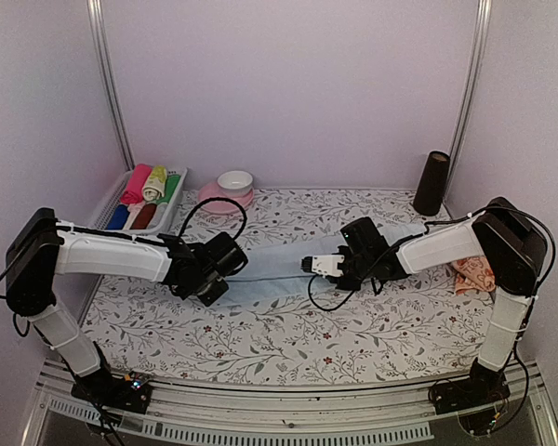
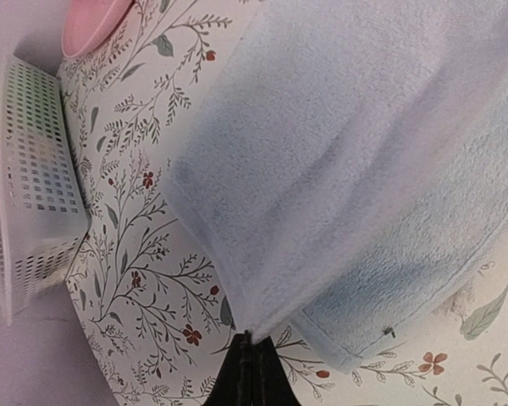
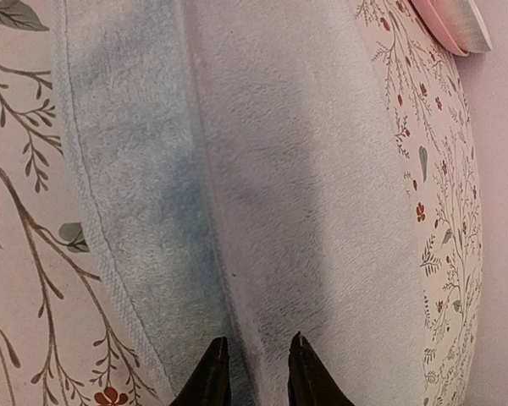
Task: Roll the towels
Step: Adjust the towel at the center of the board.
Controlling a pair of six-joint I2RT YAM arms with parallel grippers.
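Floral sheet (image 1: 260, 344) under you: your left gripper (image 2: 251, 342) is clamped on one end of the blue towel (image 1: 279, 265), right gripper (image 3: 256, 355) closing on a fold at the other.

Lab booth: plain walls (image 1: 288, 84), metal posts (image 1: 112, 84)

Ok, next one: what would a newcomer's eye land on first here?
The blue towel lies folded into a long strip across the middle of the floral sheet. The left fingers are shut on its top layer, and the right fingers straddle a fold at the other end. At back left, a white basket holds bright rolled cloths.
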